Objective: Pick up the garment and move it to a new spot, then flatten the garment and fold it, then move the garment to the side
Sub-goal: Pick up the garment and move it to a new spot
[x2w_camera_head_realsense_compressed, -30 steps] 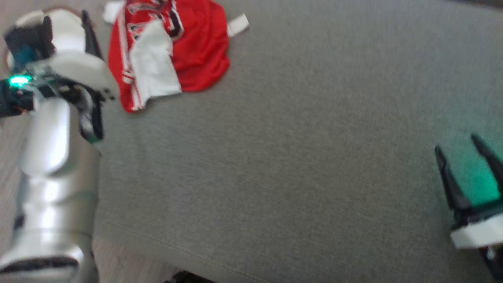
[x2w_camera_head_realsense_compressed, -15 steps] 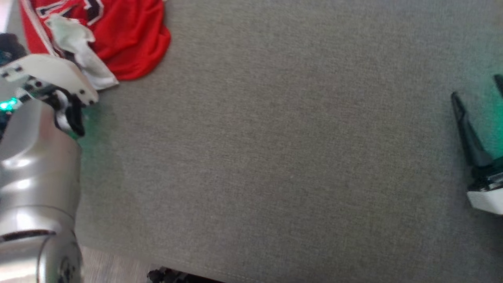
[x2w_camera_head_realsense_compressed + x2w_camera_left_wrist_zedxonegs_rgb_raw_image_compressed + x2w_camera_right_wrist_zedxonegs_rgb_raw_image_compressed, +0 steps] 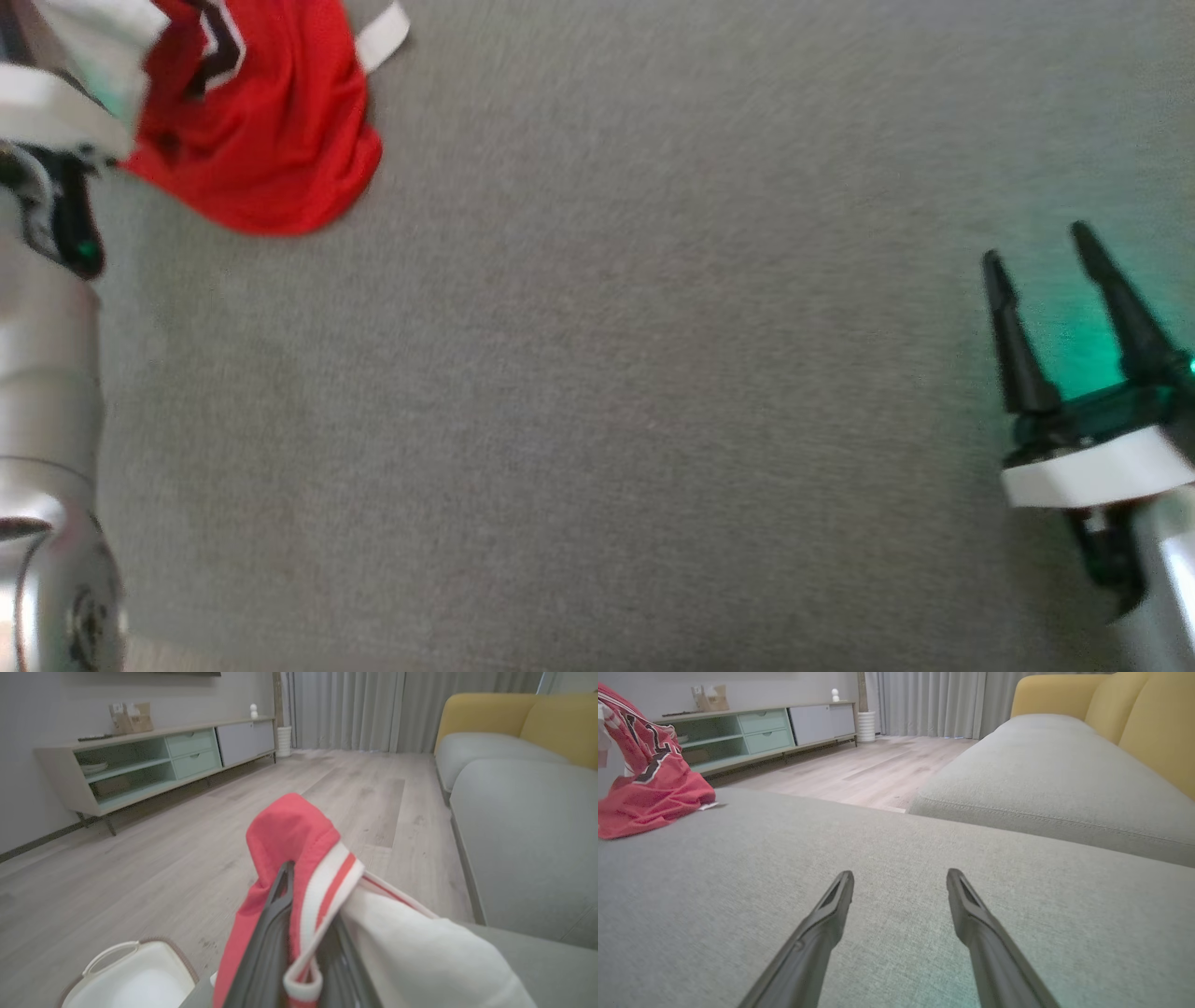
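Grey woven sofa cushion spans the head view. Behind it in the right wrist view: a second grey seat with a yellow backrest, then pale wood floor running to a low cabinet and curtains. Garment is a red jersey with white trim and dark numerals, bunched at the cushion's far left corner. Its lower folds rest on the fabric, and its upper part is drawn up toward the left edge. Silver left forearm stands along that left edge. Left claw is clenched on the garment: a white-and-red striped hem is pinched between the dark fingers, red cloth hoods over the tips, and a white panel drapes to one side. Right claw sits near the cushion's right edge, well apart from the garment, fingers spread and holding nothing, just above the upholstery. Green glow tints the fabric between its fingers. White bin sits on the floor by the cushion's corner.
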Robot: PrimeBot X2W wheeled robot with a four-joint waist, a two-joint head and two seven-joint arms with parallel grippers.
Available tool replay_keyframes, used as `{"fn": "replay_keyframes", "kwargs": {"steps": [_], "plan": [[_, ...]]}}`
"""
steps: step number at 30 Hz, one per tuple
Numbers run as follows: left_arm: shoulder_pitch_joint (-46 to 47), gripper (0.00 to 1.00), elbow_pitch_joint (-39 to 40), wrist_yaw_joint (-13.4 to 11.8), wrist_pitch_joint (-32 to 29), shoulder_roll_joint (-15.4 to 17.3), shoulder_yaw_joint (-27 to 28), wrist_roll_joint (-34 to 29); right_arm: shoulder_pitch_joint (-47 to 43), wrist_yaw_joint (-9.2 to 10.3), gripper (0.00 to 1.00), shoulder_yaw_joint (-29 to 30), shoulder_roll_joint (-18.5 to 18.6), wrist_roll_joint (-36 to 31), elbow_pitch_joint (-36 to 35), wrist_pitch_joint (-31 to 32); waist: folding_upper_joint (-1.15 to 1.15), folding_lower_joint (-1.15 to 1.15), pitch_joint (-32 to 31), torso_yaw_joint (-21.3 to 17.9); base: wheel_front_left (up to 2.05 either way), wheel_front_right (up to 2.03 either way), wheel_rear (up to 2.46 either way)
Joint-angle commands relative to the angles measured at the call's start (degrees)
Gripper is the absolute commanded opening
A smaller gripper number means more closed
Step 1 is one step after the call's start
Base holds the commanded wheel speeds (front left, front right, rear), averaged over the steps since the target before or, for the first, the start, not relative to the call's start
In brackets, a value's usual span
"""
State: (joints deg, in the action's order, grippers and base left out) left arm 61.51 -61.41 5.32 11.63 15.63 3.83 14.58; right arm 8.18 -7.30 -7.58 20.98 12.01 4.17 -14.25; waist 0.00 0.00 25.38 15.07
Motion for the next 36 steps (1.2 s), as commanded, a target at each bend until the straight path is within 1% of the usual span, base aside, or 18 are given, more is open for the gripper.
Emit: {"fn": "replay_keyframes", "kwargs": {"steps": [1, 7, 9, 12, 13, 14, 19, 22, 23, 24, 25, 28, 31, 36], "plan": [[2.03, 0.00, 2.64, 0.37, 0.76, 4.40, 0.28, -0.42, -0.58, -0.19, 1.00, -1.18, -0.66, -0.16, -1.23, -0.69, 0.00, 0.00, -6.50, -4.13, 0.00, 0.00, 0.00], [1.80, 0.00, 9.89, 1.90, 0.52, 5.80, -3.78, -0.67, -3.00, -0.19, 1.00, -0.28, -6.83, -0.08, -0.62, -0.73, 0.00, 0.00, -16.48, -10.77, 0.00, 0.00, 0.00], [1.36, 0.00, 13.52, 2.06, -0.79, 5.16, -5.40, 0.28, -3.89, -0.19, 1.00, -0.04, -8.17, -0.16, -0.62, -0.73, 0.00, 0.00, -19.06, -12.95, 0.00, 0.00, 0.00], [0.43, 0.00, 20.51, 2.13, -3.61, 3.65, -9.73, 2.80, -5.58, -0.19, 1.00, 0.42, -9.83, -0.47, -0.72, -0.73, 0.00, 0.00, -22.28, -15.77, 0.00, 0.00, 0.00], [0.20, 0.00, 23.01, 2.13, -4.51, 3.34, -11.00, 3.72, -6.19, -0.19, 1.00, 0.65, -10.24, -0.53, -0.79, -0.73, 0.00, 0.00, -23.05, -16.52, 0.00, 0.00, 0.00], [0.20, 0.00, 23.01, 2.13, -4.51, 3.34, -11.00, 3.72, -6.19, -0.19, 1.00, 0.65, -10.24, -0.53, -0.79, -0.73, 0.00, 0.00, -23.05, -16.52, 0.00, 0.00, 0.00], [-1.14, 0.00, 33.36, 2.15, -9.33, 1.67, -16.08, 7.52, -8.22, -0.19, 1.00, 1.08, -11.80, -0.83, -1.23, -0.74, 0.00, 0.00, -25.72, -20.64, 0.00, 0.00, 0.00], [-1.81, 0.00, 36.59, 2.15, -10.93, 0.57, -17.80, 8.02, -8.34, -0.19, 1.00, 1.06, -12.36, -0.96, -1.63, -0.74, 0.00, 0.00, -25.99, -22.92, 0.00, 0.00, 0.00], [-2.36, 0.00, 36.89, 2.15, -11.60, -0.03, -18.54, 8.27, -8.31, -0.19, 1.00, 1.05, -12.50, -1.01, -1.75, -0.74, 0.00, 0.00, -25.98, -23.55, 0.00, 0.00, 0.00], [-4.32, 0.00, 36.64, 2.15, -12.91, -1.25, -20.63, 9.10, -8.24, -0.19, 1.00, 0.84, -12.70, -1.14, -1.98, -0.74, 0.00, 0.00, -25.84, -24.70, 0.00, 0.00, 0.00], [-5.71, 0.00, 36.30, 2.15, -13.12, -1.73, -21.79, 9.36, -8.21, -0.19, 1.00, 0.71, -12.85, -1.17, -2.12, -0.74, 0.00, 0.00, -25.69, -25.22, 0.00, 0.00, 0.00], [-11.29, 0.00, 34.44, 2.16, -11.94, -3.21, -24.51, 10.52, -8.17, -0.19, 1.00, 0.21, -13.33, -1.11, -2.30, -0.74, 0.00, 0.00, -24.97, -26.53, 0.00, 0.00, 0.00], [-18.63, 0.00, 31.86, 2.16, -8.68, -5.07, -27.03, 11.29, -8.34, -0.19, 1.00, 0.03, -13.71, -0.95, -2.12, -0.74, 0.00, 0.00, -23.86, -27.13, 0.00, 0.00, 0.00], [-32.62, 0.00, 25.68, 2.16, -2.13, -9.35, -30.19, 13.13, -9.23, -0.19, 1.00, -0.23, -14.07, -0.71, -1.17, -0.74, 0.00, 0.00, -23.14, -26.52, 0.00, 0.00, 0.00]]}}
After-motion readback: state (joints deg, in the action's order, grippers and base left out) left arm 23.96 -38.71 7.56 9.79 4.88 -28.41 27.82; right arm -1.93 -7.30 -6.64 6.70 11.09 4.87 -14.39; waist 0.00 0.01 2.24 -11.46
